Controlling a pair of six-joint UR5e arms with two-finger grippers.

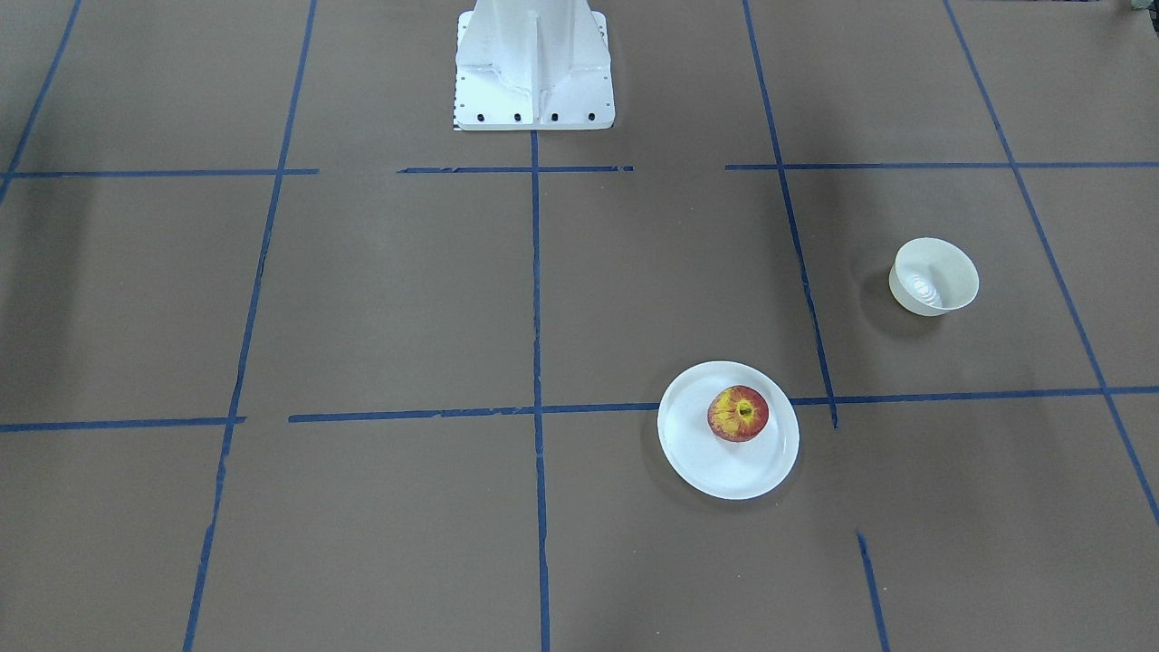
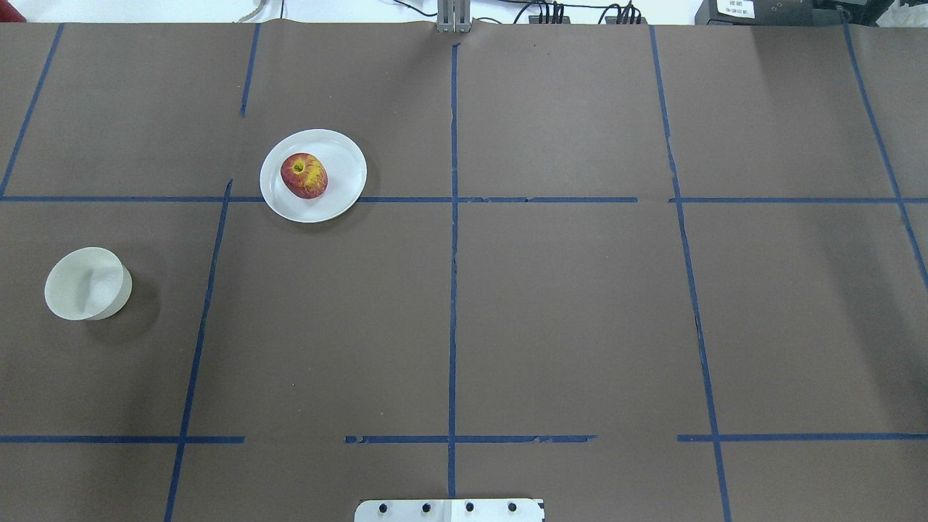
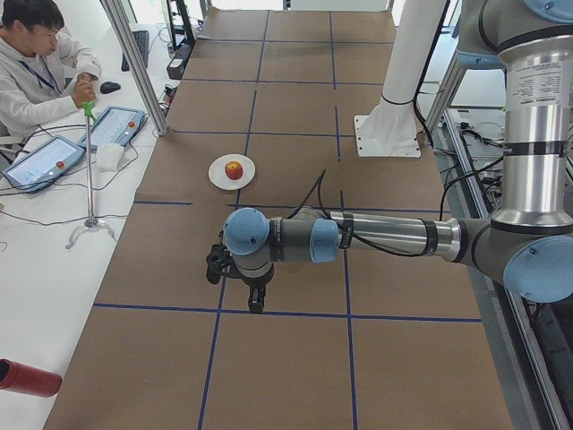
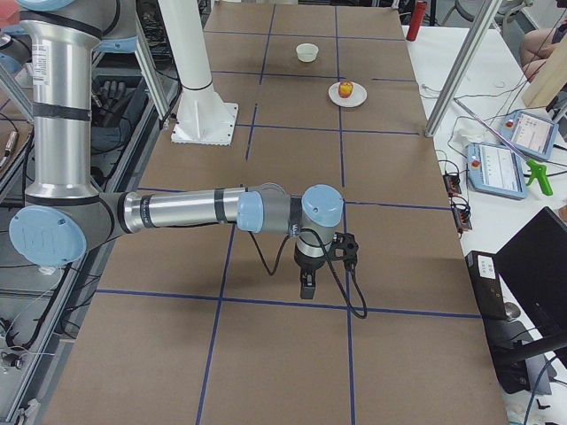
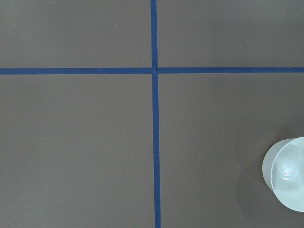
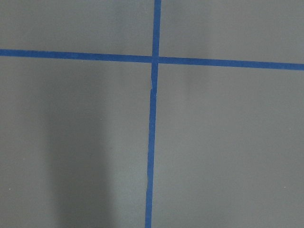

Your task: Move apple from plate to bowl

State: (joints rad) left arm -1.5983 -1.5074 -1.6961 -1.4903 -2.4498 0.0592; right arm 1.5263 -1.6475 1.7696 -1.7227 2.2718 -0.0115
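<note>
The red and yellow apple [image 1: 738, 413] sits stem dimple up on the white plate [image 1: 724, 466]; both also show in the overhead view, apple [image 2: 304, 175] and plate [image 2: 341, 167]. The small off-white bowl [image 1: 934, 276] stands empty and apart from the plate, also in the overhead view [image 2: 87, 283] and at the left wrist view's right edge [image 5: 287, 173]. My left gripper [image 3: 256, 300] hangs high above the table, pointing down. My right gripper [image 4: 306, 288] does the same at the other end. Both show only in side views, so I cannot tell if they are open.
The white robot base [image 1: 534, 68] stands at the table's back middle. Blue tape lines [image 2: 452, 217] grid the brown table. An operator [image 3: 36, 72] sits at a side desk with tablets [image 3: 115, 125]. A red bottle [image 3: 27, 376] lies on that desk.
</note>
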